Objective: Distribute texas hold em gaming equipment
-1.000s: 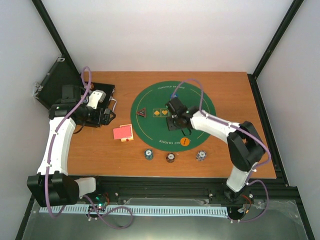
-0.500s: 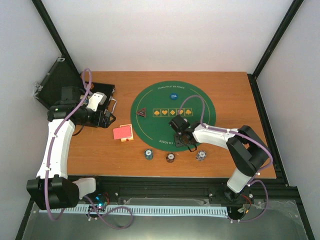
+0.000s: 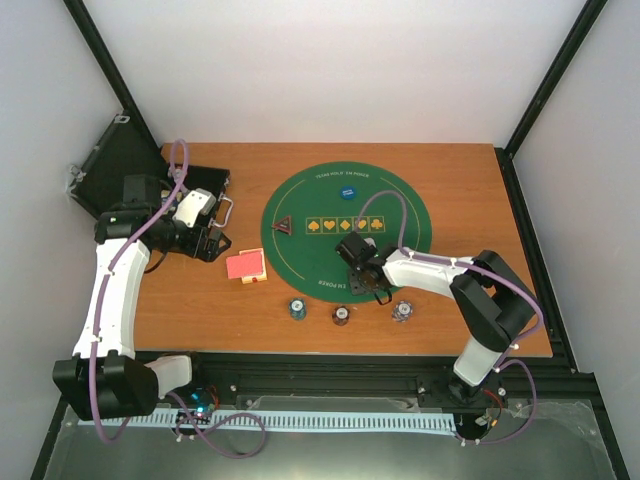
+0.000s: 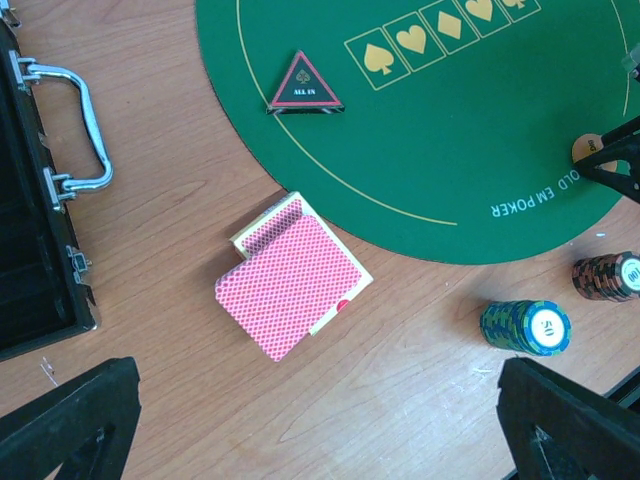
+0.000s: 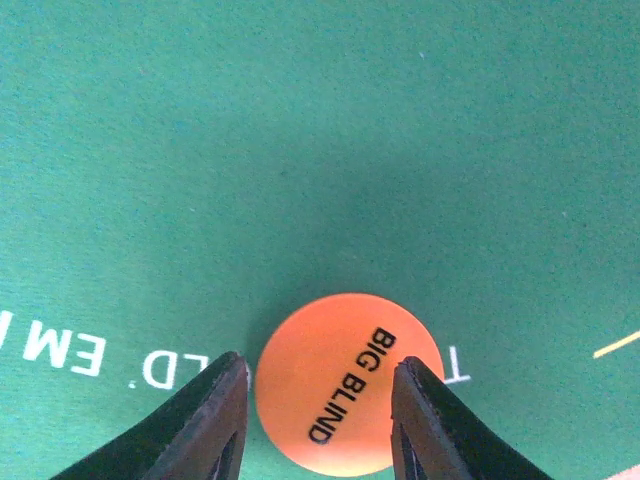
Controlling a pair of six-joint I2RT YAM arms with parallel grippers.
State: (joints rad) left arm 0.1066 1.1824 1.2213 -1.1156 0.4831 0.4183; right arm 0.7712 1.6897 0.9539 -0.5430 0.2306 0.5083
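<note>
Three chip stacks, three buttons, one deck; left gripper agape, right gripper agape around orange button.

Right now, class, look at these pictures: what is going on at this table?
Poker gear is being laid out. The right gripper straddles the orange Big Blind button on the green mat; whether it grips is unclear. The left gripper hangs open near the red-backed cards. Three chip stacks sit just off the mat.
</note>
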